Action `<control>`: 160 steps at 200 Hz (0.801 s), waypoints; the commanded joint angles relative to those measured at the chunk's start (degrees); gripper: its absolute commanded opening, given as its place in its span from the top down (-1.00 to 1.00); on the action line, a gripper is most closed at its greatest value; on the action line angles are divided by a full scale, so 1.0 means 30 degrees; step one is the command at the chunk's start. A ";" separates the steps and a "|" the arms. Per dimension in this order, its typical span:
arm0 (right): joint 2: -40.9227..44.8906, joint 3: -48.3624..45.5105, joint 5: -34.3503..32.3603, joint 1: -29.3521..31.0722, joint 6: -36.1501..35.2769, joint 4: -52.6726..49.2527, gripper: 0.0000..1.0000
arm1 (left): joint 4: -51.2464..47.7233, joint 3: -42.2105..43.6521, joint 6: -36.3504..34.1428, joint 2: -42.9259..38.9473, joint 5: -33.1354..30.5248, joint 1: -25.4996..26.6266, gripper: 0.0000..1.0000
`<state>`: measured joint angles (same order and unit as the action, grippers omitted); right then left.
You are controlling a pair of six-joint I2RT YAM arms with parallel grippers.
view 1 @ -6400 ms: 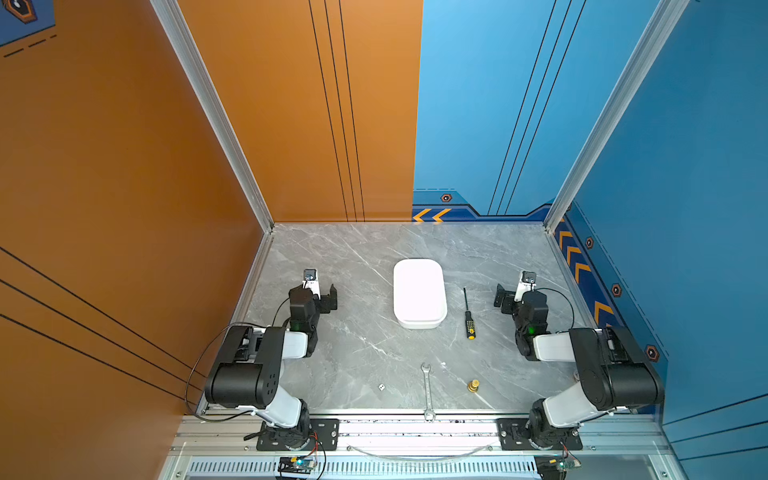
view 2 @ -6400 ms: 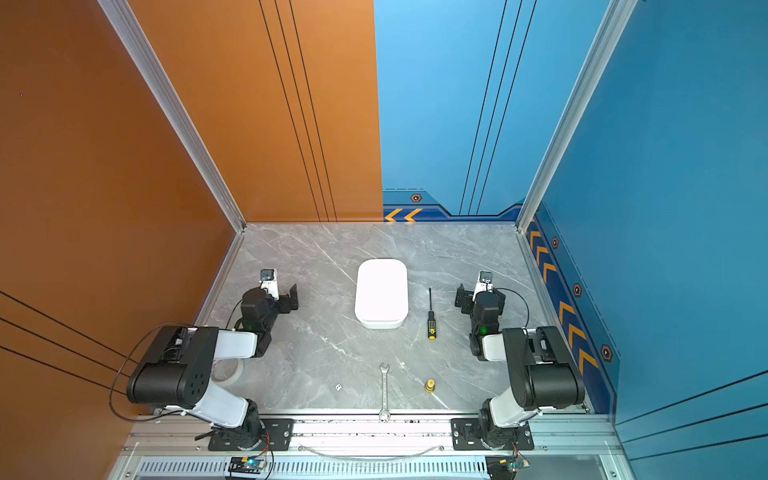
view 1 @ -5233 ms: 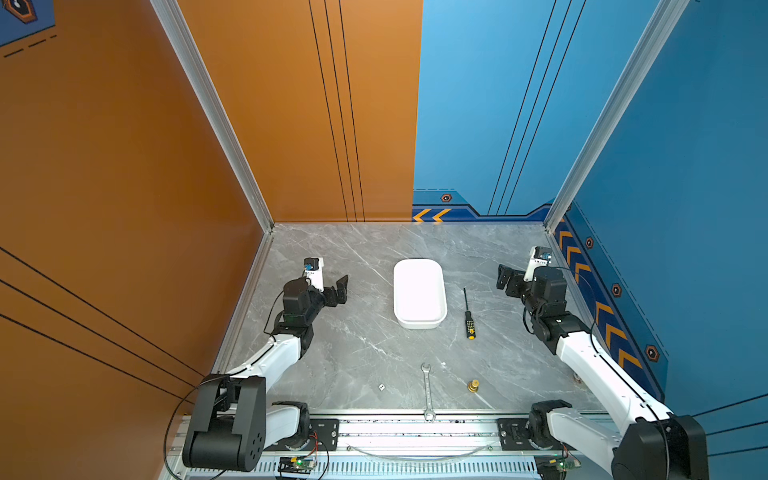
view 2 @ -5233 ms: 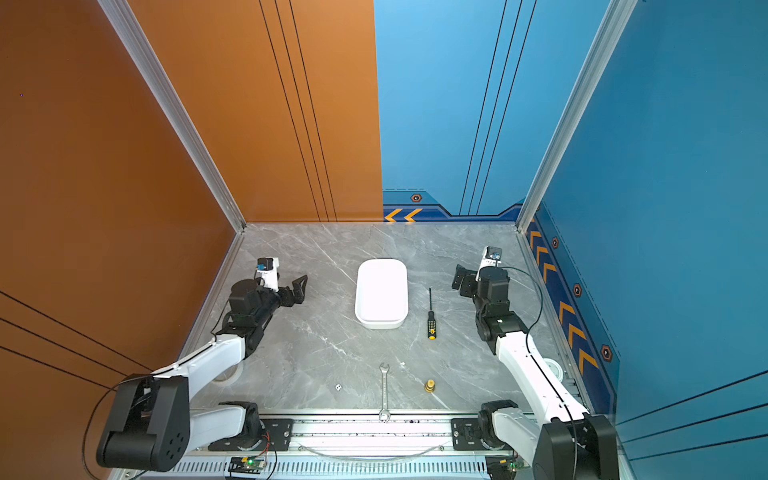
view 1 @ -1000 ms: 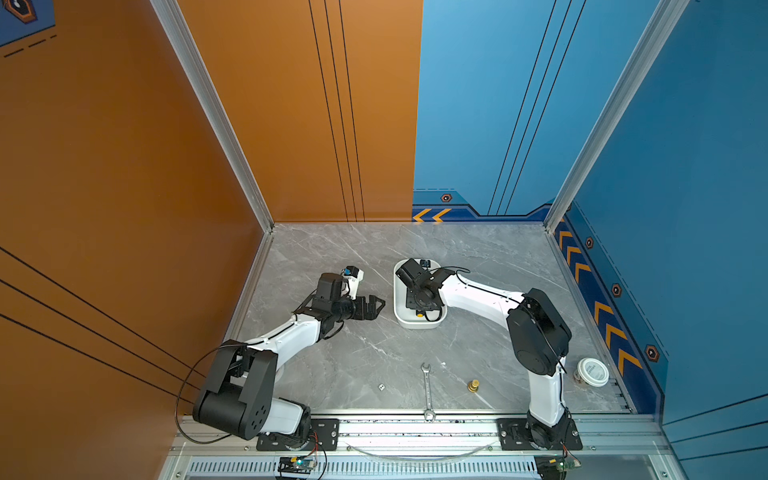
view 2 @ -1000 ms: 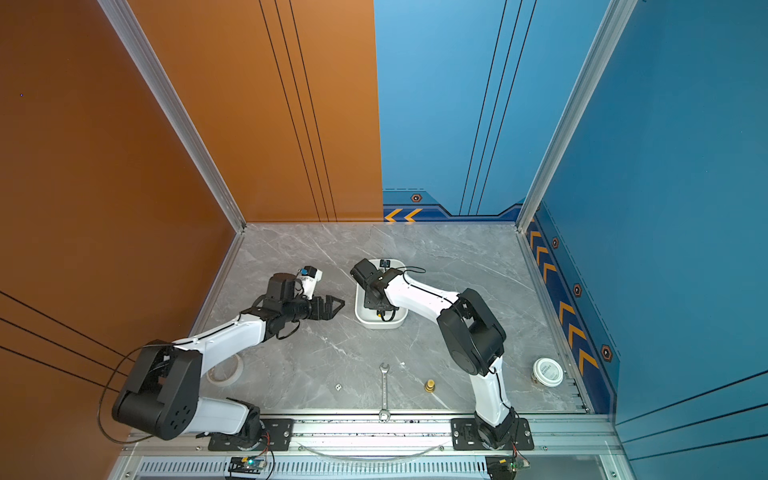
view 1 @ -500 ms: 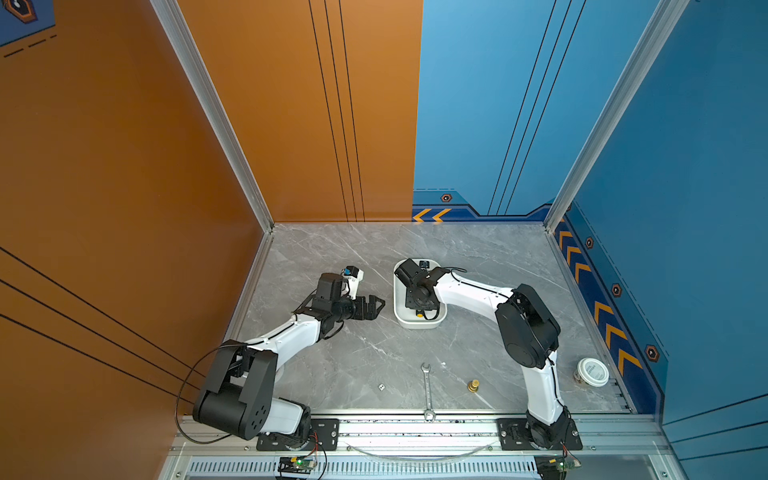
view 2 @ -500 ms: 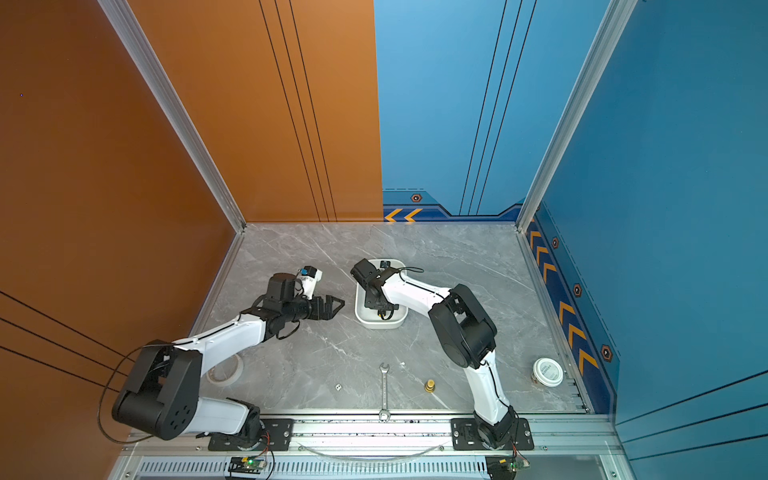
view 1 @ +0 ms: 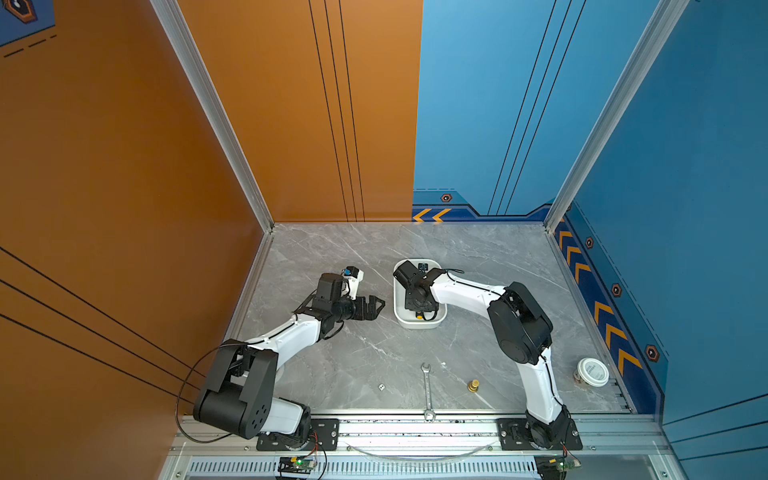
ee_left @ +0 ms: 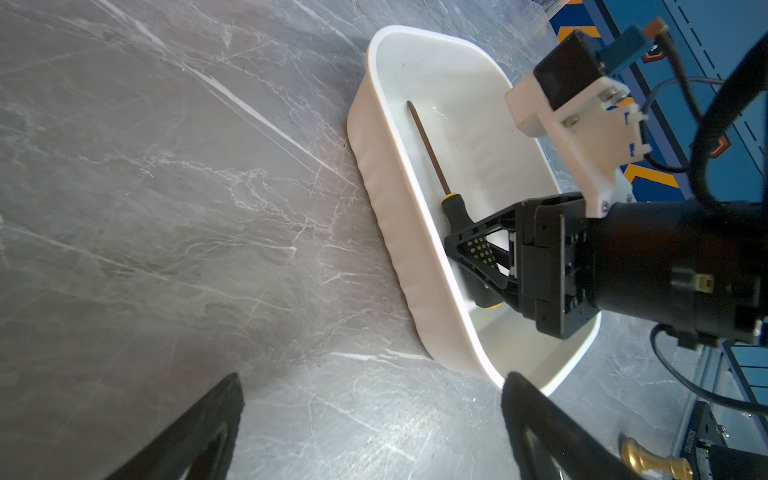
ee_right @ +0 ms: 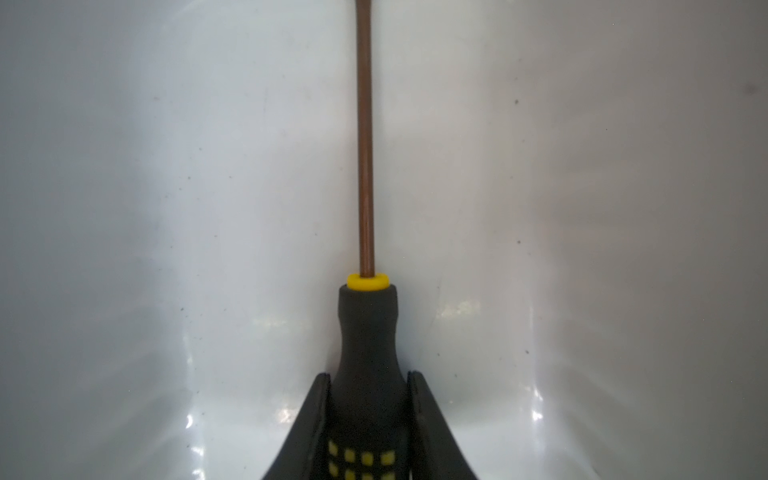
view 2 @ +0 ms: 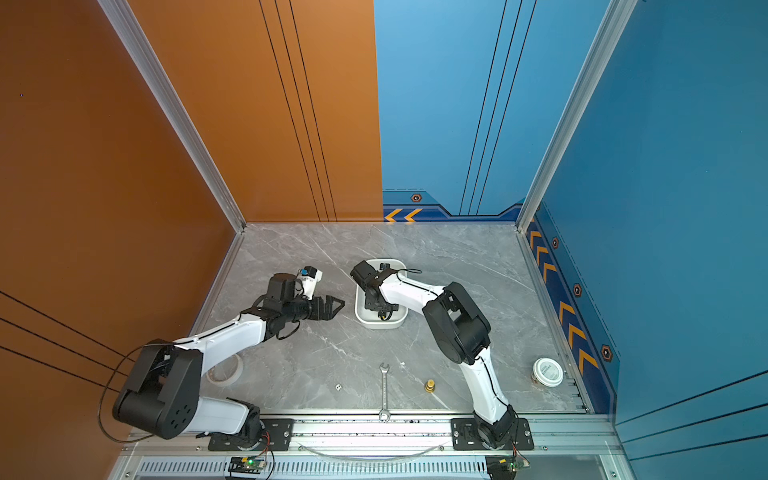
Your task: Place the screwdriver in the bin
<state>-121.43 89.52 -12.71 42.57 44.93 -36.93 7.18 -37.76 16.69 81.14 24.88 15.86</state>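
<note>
The white bin (view 1: 415, 325) (view 2: 380, 325) stands mid-table. Inside it lies the screwdriver (ee_left: 429, 150) (ee_right: 368, 328), shaft along the bin floor and its yellow end cap (view 1: 419, 316) toward the bin's near end. My right gripper (view 1: 419, 309) (view 2: 380, 309) (ee_left: 457, 237) (ee_right: 368, 376) reaches down into the bin, both fingers pressed on the black handle with yellow dots. My left gripper (view 1: 380, 307) (view 2: 338, 309) (ee_left: 372, 376) hovers open just left of the bin, holding nothing.
Near the front edge lie a silver wrench (view 1: 427, 390), a small brass piece (view 1: 473, 385) and a tiny white die (view 1: 381, 387). A round white tub (view 1: 593, 372) sits at the front right. A tape roll (view 2: 224, 370) lies under the left arm.
The screwdriver, earlier on the table right of the bin, is now inside it in my right gripper. Both arms have reached inward; in the last second the right elbow shifted slightly.
</note>
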 commanded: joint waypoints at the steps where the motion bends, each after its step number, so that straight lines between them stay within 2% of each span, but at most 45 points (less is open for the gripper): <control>1: -0.0188 0.0323 -0.0129 -0.0192 -0.0260 -0.0453 0.29 | -0.0503 -0.0191 -0.0435 0.0060 -0.0296 -0.0030 -0.96; 24: -0.0016 0.0338 -0.0088 -0.0221 -0.0375 -0.0446 0.14 | -0.0657 -0.0231 -0.0520 -0.0007 -0.0359 -0.0063 -0.96; 68: 0.0735 0.0337 0.0150 -0.0220 -0.1018 -0.0555 0.01 | -0.0981 -0.0299 -0.0706 -0.0182 -0.0531 -0.0096 -0.96; 87: 0.2238 0.0416 0.0339 -0.0211 -0.1446 -0.1051 -0.11 | -0.1341 -0.0418 -0.0837 -0.0398 -0.0640 -0.0131 -0.96; 106: 0.3616 0.0259 0.0485 -0.0198 -0.2060 -0.1370 -0.14 | -0.1638 -0.0567 -0.0985 -0.0707 -0.0783 -0.0178 -0.96; 131: 0.5802 -0.0362 0.0735 -0.0248 -0.3710 -0.1578 -0.18 | -0.2331 -0.0816 -0.1462 -0.1188 -0.1208 -0.0250 -0.96; 160: 0.8756 -0.2266 0.0143 -0.0643 -0.6836 -0.1548 -0.32 | -0.2922 -0.0873 -0.2621 -0.2107 -0.2382 -0.0390 -0.96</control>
<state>-101.08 87.24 -10.92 41.95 33.69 -38.98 1.21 -38.70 12.95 77.65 21.45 15.35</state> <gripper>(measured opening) 0.647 0.979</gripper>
